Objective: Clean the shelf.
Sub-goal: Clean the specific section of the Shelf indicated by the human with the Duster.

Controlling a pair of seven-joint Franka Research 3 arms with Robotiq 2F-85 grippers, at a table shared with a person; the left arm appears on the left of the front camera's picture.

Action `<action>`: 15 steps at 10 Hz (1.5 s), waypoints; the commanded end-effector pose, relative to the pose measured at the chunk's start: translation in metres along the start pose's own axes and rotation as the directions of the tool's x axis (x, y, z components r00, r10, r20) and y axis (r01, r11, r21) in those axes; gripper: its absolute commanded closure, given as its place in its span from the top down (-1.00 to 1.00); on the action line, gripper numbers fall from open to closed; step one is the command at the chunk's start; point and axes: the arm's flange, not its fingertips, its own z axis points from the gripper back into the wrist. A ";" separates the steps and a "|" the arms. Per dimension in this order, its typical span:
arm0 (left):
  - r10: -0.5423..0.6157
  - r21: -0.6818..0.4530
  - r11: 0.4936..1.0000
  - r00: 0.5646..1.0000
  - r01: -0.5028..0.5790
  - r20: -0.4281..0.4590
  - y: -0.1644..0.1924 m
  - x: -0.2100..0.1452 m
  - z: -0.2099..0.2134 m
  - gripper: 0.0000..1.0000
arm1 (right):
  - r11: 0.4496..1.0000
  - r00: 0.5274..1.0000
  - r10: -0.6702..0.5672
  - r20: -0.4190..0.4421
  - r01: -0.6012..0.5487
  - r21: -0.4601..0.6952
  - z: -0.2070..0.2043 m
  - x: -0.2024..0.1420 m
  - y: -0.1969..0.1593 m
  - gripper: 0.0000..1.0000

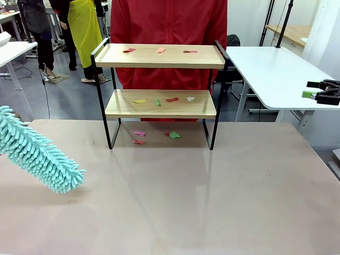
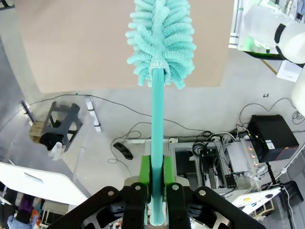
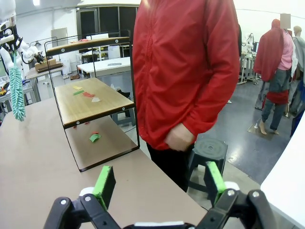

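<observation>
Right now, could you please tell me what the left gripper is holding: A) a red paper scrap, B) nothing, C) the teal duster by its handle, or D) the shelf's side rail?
C: the left gripper is shut on the thin handle of the teal duster, whose fluffy head points away from the wrist camera.

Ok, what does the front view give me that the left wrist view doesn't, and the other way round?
Front view: the shelf, with coloured scraps on its top board, on its lower board and on the table beneath it, and a person in red standing behind it.
Left wrist view: the left gripper, pads clamped on the handle of the duster, with the floor beyond.
Both: the teal duster head and the tan table.
</observation>
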 end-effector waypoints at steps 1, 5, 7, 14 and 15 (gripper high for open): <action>-0.006 -0.001 1.000 1.000 0.006 -0.015 -0.003 -0.003 0.002 -0.74 | 1.000 1.000 -0.017 -0.003 0.017 -0.013 -0.004 0.008 0.003 1.00; -0.006 -0.001 1.000 1.000 0.006 -0.015 -0.003 -0.003 0.002 -0.74 | 1.000 1.000 -0.017 -0.003 0.017 -0.013 -0.004 0.008 0.003 1.00; -0.006 -0.001 1.000 1.000 0.006 -0.015 -0.003 -0.003 0.002 -0.74 | 1.000 1.000 -0.017 -0.003 0.017 -0.013 -0.004 0.008 0.003 1.00; -0.006 -0.001 1.000 1.000 0.006 -0.015 -0.003 -0.003 0.002 -0.74 | 1.000 1.000 -0.017 -0.003 0.017 -0.013 -0.004 0.008 0.003 1.00; -0.006 -0.001 1.000 1.000 0.006 -0.015 -0.003 -0.003 0.002 -0.74 | 1.000 1.000 -0.017 -0.003 0.017 -0.013 -0.004 0.008 0.003 1.00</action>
